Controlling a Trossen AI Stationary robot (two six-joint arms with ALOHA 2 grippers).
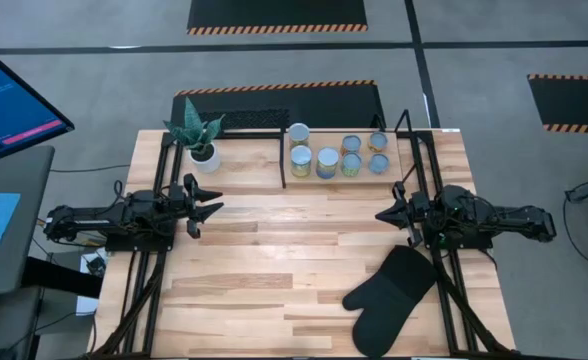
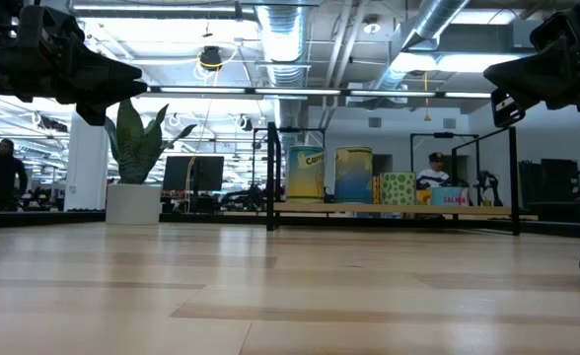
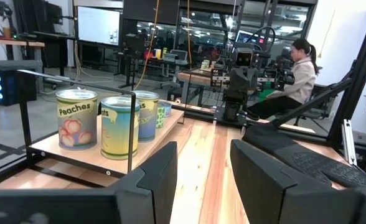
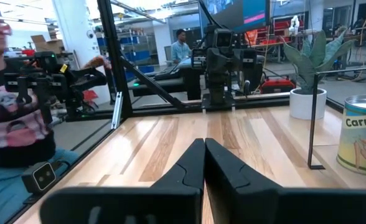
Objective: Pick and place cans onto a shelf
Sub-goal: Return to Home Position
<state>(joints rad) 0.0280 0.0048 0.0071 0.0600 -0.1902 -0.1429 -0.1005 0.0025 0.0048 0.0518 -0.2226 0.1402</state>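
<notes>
Seven cans: all standing on the shelf, at the table's far edge.
Left gripper: fingers apart, empty, over the table's left side.
Right gripper: fingers together, empty, near the oven mitt.

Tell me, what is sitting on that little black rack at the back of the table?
Seven cans stand in two rows on the wooden base of the rack. From table height the front cans partly cover those behind, so not every label can be read.
</notes>
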